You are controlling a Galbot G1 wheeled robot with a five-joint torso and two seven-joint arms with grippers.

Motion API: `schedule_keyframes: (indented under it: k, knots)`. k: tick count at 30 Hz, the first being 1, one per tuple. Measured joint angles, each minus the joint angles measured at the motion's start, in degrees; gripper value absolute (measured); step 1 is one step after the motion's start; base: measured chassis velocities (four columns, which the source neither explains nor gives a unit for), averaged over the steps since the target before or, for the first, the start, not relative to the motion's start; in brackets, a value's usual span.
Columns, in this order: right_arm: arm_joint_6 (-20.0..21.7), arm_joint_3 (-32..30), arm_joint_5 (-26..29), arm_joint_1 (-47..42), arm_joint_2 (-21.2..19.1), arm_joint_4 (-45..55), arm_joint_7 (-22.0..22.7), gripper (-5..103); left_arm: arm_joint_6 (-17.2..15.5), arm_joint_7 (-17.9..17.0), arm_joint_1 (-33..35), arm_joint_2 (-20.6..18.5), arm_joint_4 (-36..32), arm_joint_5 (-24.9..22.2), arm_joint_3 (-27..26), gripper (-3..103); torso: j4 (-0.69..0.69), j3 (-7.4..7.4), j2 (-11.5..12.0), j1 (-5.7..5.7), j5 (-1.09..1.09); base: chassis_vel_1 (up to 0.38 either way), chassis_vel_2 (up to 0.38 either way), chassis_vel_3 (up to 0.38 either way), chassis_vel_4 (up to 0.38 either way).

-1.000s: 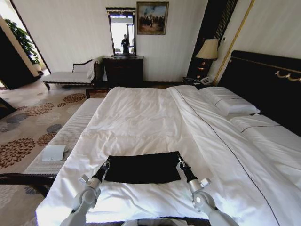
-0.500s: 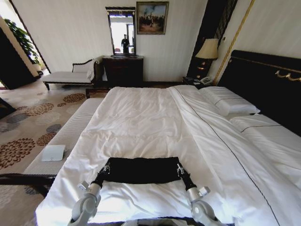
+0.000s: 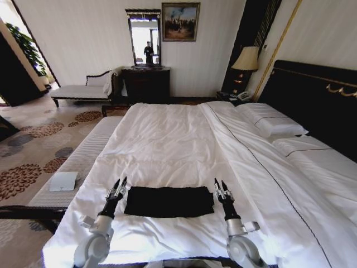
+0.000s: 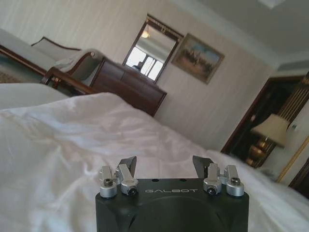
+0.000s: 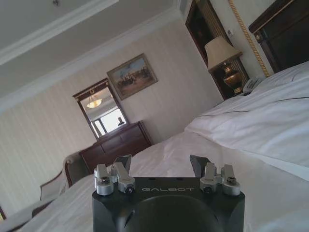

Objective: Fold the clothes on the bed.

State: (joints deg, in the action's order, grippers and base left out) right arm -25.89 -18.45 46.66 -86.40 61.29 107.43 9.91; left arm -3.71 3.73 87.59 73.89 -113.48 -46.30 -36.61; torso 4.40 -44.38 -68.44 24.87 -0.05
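Ahead of me, a dark wooden dresser (image 3: 146, 84) stands against the far wall, with a mirror (image 3: 144, 38) and a framed painting (image 3: 180, 21) above it. A table lamp (image 3: 247, 60) (shade pale) stands in the corner.

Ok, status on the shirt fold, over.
Left gripper open, raised beside the shirt's left edge. Right gripper open, raised beside its right edge. Black T-shirt lies folded in a flat band on the white duvet, released. Nothing in the way.
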Motion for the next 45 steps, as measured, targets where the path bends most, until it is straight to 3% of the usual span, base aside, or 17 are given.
schedule_keyframes:
  k: [3,4,6,9,15,21,26,30,33,38,39,45]
  knots:
    - [8.7,2.1,-2.2,3.3,-1.4,-1.4,4.6,78,-7.0,-6.1,-3.4,-0.2,1.0,5.6,2.8,82,0.0,-0.01,0.0,0.01,0.02,0.0,0.0,0.0,0.0]
    - [8.7,2.1,-2.2,3.3,-1.4,-1.4,4.6,78,-7.0,-6.1,-3.4,-0.2,1.0,5.6,2.8,82,0.0,-0.01,0.0,0.01,0.02,0.0,0.0,0.0,0.0]
    - [16.6,4.4,-2.0,6.0,-2.4,-2.6,9.1,88,-11.6,-11.9,-5.1,-0.1,2.2,11.6,5.3,87,0.01,-0.01,0.0,0.01,0.01,0.0,0.0,0.0,0.0]
    - [23.4,5.7,-4.5,6.5,-3.5,-3.2,11.7,99,-16.1,-16.7,-4.4,-0.2,2.3,15.8,7.1,99,0.0,0.0,0.0,0.01,0.0,0.0,0.0,0.0,0.0]
    - [30.8,7.0,-8.5,2.3,-5.4,-0.4,17.5,100,-19.1,-19.7,-0.1,-0.7,0.9,19.3,6.4,100,0.01,0.0,0.0,0.0,0.0,0.0,0.0,0.0,0.0]
    - [33.7,6.3,-9.3,-3.2,-6.6,4.6,21.8,100,-21.1,-19.8,6.8,-1.0,-3.6,20.8,5.0,100,-0.01,0.01,0.0,0.0,0.01,0.0,0.0,0.0,0.0]
    - [35.0,4.3,-10.9,-12.9,-7.9,13.2,27.5,100,-21.4,-20.5,16.7,1.1,-9.5,21.6,2.8,100,-0.01,0.01,0.0,-0.01,0.0,0.0,0.0,0.0,0.0]
    - [34.8,2.9,-12.5,-15.9,-8.1,16.6,29.6,100,-21.4,-20.6,19.0,1.0,-12.9,20.3,0.7,100,0.0,0.02,0.0,-0.02,0.0,0.0,0.0,0.0,0.0]
    - [33.2,2.2,-12.8,-14.6,-7.1,18.4,30.5,100,-20.0,-18.7,17.1,0.3,-15.7,16.5,-1.8,100,0.0,0.01,0.0,-0.02,0.01,0.0,0.0,0.0,0.0]
    - [28.5,3.1,-13.6,-10.9,-5.4,16.9,24.7,100,-17.8,-16.4,11.2,-0.5,-13.8,15.6,-0.3,100,0.01,0.0,0.0,0.0,0.01,0.0,0.0,0.0,0.0]
    - [27.7,4.4,-13.8,-9.9,-4.8,15.0,22.2,100,-17.6,-15.9,10.0,-0.6,-11.2,17.5,1.8,100,0.01,0.0,0.0,0.01,0.0,0.0,0.0,0.0,0.0]
    - [27.7,5.6,-13.5,-8.9,-3.6,7.4,21.1,100,-15.5,-14.0,13.5,-0.7,-5.5,24.1,3.9,100,-0.02,0.0,0.0,0.0,0.01,0.0,0.0,0.0,0.0]
